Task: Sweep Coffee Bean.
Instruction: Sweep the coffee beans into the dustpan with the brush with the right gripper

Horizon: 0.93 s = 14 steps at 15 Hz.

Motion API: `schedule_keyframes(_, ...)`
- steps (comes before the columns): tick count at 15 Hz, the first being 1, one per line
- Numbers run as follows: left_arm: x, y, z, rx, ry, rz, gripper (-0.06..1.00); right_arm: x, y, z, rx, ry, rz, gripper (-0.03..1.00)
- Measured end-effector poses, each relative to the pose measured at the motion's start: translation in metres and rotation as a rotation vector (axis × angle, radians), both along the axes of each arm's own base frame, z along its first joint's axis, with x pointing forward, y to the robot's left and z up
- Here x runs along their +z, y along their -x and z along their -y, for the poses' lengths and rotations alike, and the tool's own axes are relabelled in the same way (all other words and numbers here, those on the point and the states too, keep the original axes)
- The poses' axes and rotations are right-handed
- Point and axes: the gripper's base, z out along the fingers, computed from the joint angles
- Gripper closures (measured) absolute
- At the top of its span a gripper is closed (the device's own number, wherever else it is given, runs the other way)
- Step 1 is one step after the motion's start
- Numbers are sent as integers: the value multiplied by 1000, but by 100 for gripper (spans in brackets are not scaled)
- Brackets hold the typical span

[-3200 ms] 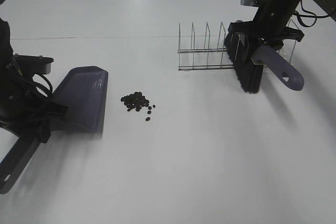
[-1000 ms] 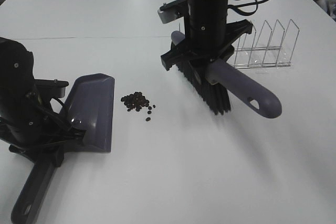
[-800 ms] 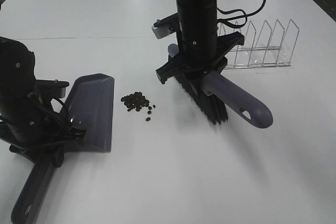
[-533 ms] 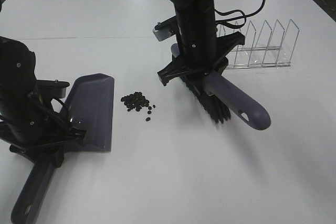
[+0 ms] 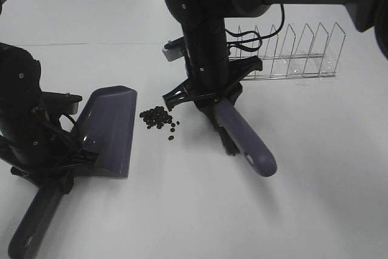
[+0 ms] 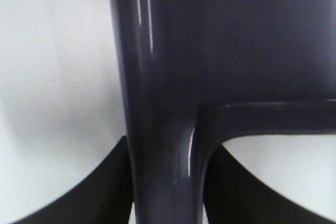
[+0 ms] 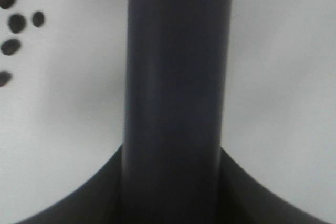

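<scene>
My left hand [image 5: 59, 168] pinches the dustpan [image 5: 110, 127] by its handle, and my right hand [image 5: 213, 100] pinches the brush [image 5: 250, 145]. The coffee bean [image 5: 159, 117] heap lies on the worktop [image 5: 182, 216] just beside the dustpan's mouth, with the brush beyond it.

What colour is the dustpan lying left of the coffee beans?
The dustpan is a muted greyish purple all over; the exterior high view shows it best.

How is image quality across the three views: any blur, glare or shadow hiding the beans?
Exterior high view: sharp, evenly lit, soft shadows on the table, beans clear. Left wrist view: the dustpan fills the frame, soft, with thin glare streaks. Right wrist view: the brush handle is blurred; a few beans at the edge are out of focus.
</scene>
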Motion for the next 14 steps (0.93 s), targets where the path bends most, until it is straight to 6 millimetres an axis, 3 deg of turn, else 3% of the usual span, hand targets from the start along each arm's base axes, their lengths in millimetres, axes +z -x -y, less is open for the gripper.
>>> schedule_keyframes(3,0,0,0,-16,0,3,60,-11,2,-27,-8,-78,-34,67)
schedule_keyframes(8,0,0,0,-19,1,4,60,-25,9,-49,-49,-186,-119,67)
schedule_keyframes(14,0,0,0,-19,0,3,60,-19,5,-91,-232,-651,-109,67)
